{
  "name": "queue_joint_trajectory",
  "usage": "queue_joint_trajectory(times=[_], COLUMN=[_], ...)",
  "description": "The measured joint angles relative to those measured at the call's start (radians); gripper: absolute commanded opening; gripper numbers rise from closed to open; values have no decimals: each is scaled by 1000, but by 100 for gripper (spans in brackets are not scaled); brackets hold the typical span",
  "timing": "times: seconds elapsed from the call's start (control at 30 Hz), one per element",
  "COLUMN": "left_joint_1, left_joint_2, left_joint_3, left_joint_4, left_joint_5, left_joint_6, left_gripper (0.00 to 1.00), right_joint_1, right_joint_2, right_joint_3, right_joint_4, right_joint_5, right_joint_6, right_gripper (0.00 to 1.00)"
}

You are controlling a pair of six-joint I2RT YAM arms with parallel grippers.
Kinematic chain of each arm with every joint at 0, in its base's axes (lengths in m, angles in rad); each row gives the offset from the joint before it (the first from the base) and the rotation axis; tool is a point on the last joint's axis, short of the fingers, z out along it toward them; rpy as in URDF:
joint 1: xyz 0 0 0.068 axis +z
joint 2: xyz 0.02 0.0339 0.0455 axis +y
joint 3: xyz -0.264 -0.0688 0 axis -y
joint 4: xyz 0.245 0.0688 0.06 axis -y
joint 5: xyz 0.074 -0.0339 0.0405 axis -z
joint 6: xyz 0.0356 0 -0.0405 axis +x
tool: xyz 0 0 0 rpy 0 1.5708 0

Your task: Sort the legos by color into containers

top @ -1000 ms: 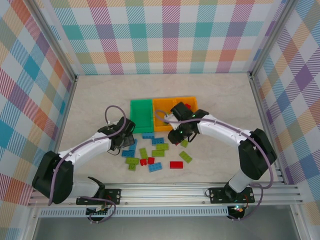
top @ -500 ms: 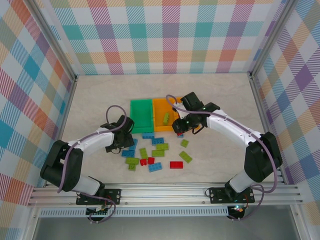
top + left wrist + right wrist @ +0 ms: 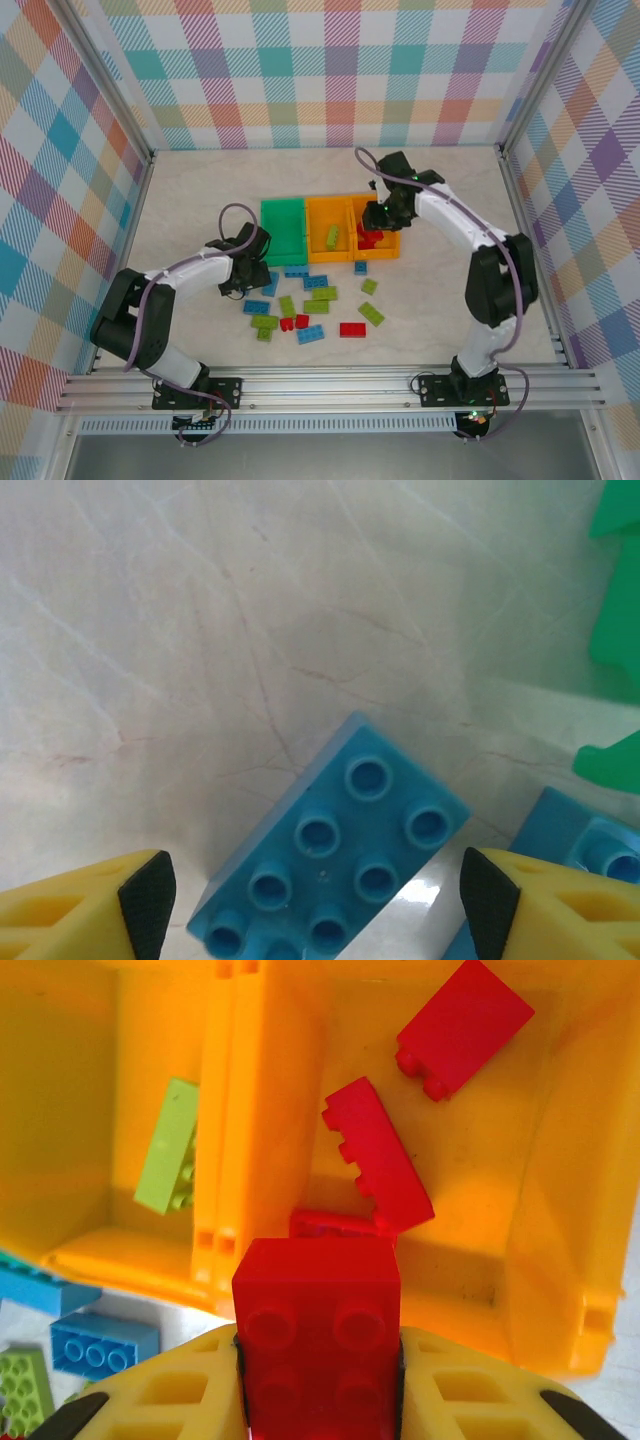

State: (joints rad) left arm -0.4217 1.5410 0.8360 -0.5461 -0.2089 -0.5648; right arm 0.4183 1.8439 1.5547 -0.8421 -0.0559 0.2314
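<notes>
My right gripper (image 3: 318, 1360) is shut on a red lego (image 3: 318, 1325) and hovers over the near wall of the right orange container (image 3: 560, 1210), which holds red legos (image 3: 378, 1155). In the top view that gripper (image 3: 380, 216) is above this container (image 3: 375, 254). The left orange container (image 3: 320, 215) holds one lime lego (image 3: 331, 237). The green container (image 3: 282, 230) has nothing in it. My left gripper (image 3: 315, 905) is open and low over the table, straddling a blue lego (image 3: 330, 865) without touching it. Its fingertips (image 3: 145, 900) stand clear on both sides.
Loose blue (image 3: 316, 282), lime (image 3: 324, 294) and red legos (image 3: 352, 329) lie scattered on the marble table in front of the containers. A second blue lego (image 3: 590, 860) sits just right of the left gripper, near the green container's corner (image 3: 615, 630). Checked walls enclose the table.
The right gripper has carried the red lego from the pile back and to the right, to above the right orange container. The left gripper edged toward the blue lego.
</notes>
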Motion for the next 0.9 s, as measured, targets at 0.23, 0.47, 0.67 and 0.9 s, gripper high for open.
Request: queue_joint_trajectory(times=[0.23, 0.47, 0.67, 0.9], left_joint_1=[2, 2, 8, 8], left_joint_2=[18, 23, 38, 53], left_joint_3=[13, 13, 14, 10], left_joint_4=[9, 11, 15, 6], left_joint_5=[17, 14, 15, 16], left_joint_6=[-11, -16, -19, -28], left_gripper=[63, 56, 44, 42], right_joint_1=[-14, -26, -27, -41], right_joint_2=[219, 270, 268, 249], right_joint_3=[193, 266, 268, 257], right_joint_4=[-123, -177, -189, -187], right_joint_5=[72, 91, 92, 78], right_joint_6=[45, 72, 75, 76], right_gripper=[39, 67, 77, 79])
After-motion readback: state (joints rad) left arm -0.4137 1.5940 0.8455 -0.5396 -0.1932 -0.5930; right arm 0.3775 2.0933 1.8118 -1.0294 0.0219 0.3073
